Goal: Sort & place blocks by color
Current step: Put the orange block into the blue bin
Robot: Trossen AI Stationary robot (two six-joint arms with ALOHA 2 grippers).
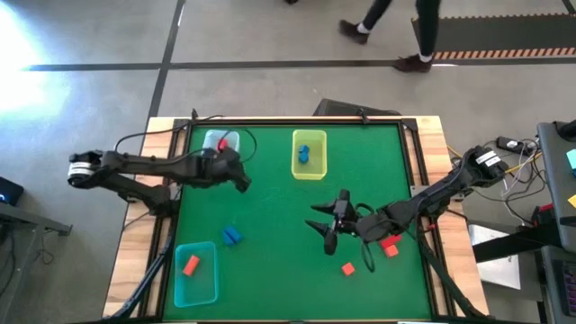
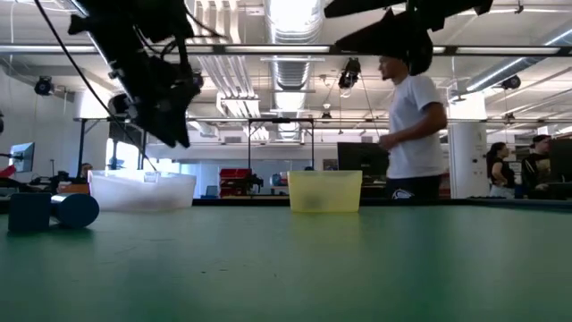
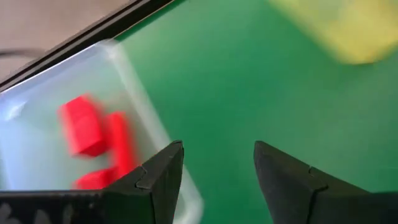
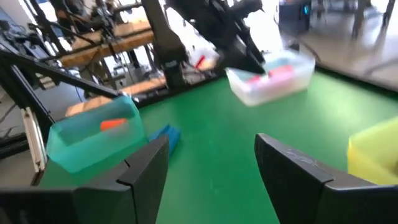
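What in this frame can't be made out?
- Clear tray, high view: the left gripper and arm cover part; block count unclear.
- Red blocks, left wrist view: blurred, count unclear.
- Yellow tray, low view: cloudy wall hides contents.
- Yellow tray, both wrist views: cut off.

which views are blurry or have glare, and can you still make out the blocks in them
Left wrist view: motion-smeared, yet the red blocks in the pale tray can be made out, though blurred; the yellow tray is a smudge. Right wrist view: soft, the blue blocks blurred. Low view: ceiling lights glare, arms silhouetted. High view: sharp, with floor glare at upper left.
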